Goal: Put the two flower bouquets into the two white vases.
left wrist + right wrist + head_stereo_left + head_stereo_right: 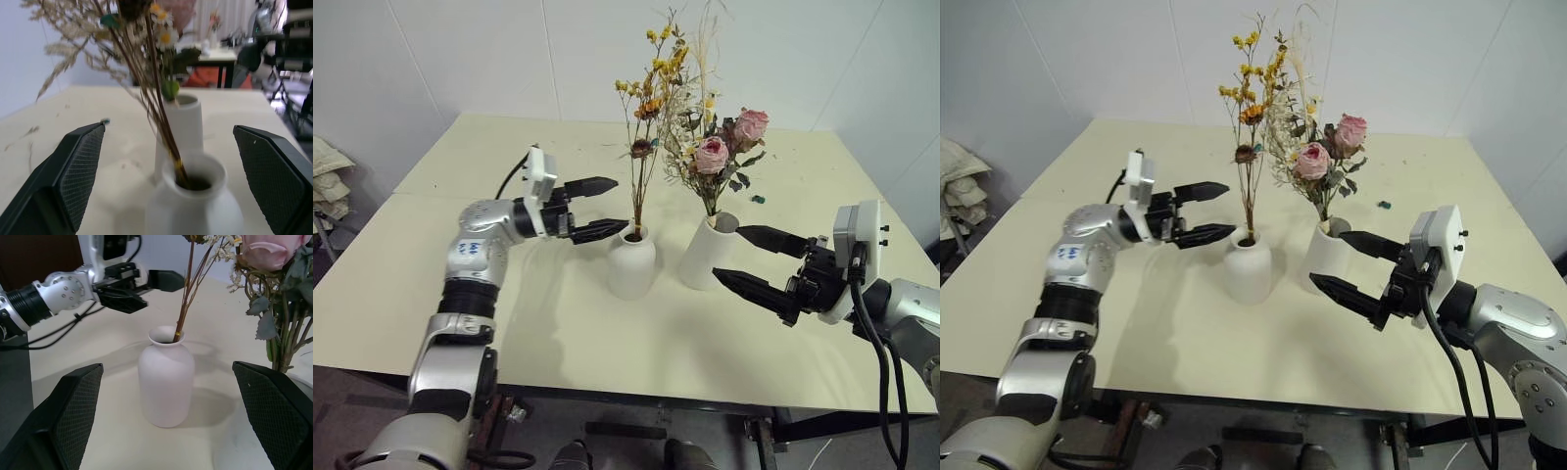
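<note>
The short bottle-shaped white vase [631,264] stands mid-table with the sparse bouquet of tiny yellow-orange flowers [651,93] upright in its neck. Right beside it, the taller white vase [707,253] holds the pink rose bouquet [724,142]. My left gripper [599,208] is open just left of the thin brown stems, above the short vase's shoulder, with nothing between its fingers. My right gripper [749,257] is open too, level, just right of the taller vase. In the left wrist view the short vase's mouth [195,178] sits between my fingers.
The cream table [558,333] has bare surface in front of the vases and to the left. A small dark bit [758,199] lies behind the taller vase. White walls close the back. A bundle of cloth [328,181] sits off the table's left side.
</note>
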Controlling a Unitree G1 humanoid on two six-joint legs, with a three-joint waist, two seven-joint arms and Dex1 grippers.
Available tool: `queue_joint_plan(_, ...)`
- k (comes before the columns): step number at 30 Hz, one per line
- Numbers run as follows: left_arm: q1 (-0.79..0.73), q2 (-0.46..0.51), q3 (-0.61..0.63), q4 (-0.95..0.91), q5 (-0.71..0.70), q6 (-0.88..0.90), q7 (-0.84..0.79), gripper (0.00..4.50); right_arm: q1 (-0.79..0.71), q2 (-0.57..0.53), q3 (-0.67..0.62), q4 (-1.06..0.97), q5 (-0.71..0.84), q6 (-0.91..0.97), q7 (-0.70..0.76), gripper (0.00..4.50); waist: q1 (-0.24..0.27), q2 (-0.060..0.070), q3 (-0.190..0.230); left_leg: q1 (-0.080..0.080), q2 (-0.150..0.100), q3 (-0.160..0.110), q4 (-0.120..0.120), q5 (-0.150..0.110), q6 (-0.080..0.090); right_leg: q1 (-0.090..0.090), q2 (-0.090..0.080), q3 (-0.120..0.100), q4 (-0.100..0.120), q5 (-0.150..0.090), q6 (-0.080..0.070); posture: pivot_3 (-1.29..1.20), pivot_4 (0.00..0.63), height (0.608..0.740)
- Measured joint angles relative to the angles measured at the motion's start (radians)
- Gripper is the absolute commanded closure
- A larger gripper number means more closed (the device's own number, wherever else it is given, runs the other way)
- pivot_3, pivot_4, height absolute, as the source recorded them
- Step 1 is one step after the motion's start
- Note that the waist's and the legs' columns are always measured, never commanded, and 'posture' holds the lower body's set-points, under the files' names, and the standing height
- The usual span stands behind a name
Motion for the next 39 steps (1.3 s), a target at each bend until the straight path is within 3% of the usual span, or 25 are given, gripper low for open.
queue_joint_plan(5, -0.053, -0.046, -0.006, 0.09, 0.013, -0.022, 0.001, 0.02, 0.035, 0.0, -0.013, -0.012, 0.001, 0.001, -0.002, 0.0, -0.013, 0.0, 0.0, 0.001, 0.0, 0.0, -0.001, -0.001, 0.001, -0.001, 0.0, 0.0, 0.001, 0.0, 0.0, 0.0, 0.15, 0.74)
queue_joint_plan(7, -0.069, -0.056, -0.01, 0.122, 0.028, -0.045, 0.011, 0.4, 0.051, 0.0, -0.019, -0.027, 0.003, 0.002, -0.007, 0.0, -0.012, 0.0, 0.0, 0.001, 0.0, 0.0, -0.001, -0.001, 0.001, -0.001, 0.001, 0.0, 0.001, 0.0, 0.0, 0.0, 0.15, 0.74)
queue_joint_plan(12, -0.124, -0.073, -0.001, 0.209, 0.037, -0.113, 0.013, 1.83, 0.092, 0.0, -0.056, -0.069, 0.016, 0.003, -0.036, 0.0, -0.01, 0.0, 0.0, 0.0, 0.0, 0.0, 0.0, -0.001, 0.001, -0.001, 0.0, 0.0, 0.001, 0.0, 0.0, 0.0, 0.15, 0.74)
queue_joint_plan(21, -0.137, -0.036, -0.029, 0.207, 0.065, -0.063, -0.038, 4.49, 0.117, 0.0, -0.078, -0.085, 0.026, 0.003, -0.048, 0.0, -0.01, 0.0, 0.0, 0.0, 0.0, 0.0, 0.0, -0.001, 0.001, -0.001, 0.0, 0.0, 0.001, 0.0, 0.0, 0.0, 0.15, 0.74)
queue_joint_plan(39, -0.049, 0.036, -0.09, -0.02, 0.083, 0.12, -0.039, 4.49, 0.114, 0.0, -0.078, -0.085, 0.025, 0.003, -0.049, 0.0, -0.012, 0.0, 0.0, 0.001, 0.0, 0.0, 0.0, -0.001, 0.001, -0.001, 0.0, 0.0, 0.002, 0.0, 0.0, 0.0, 0.15, 0.74)
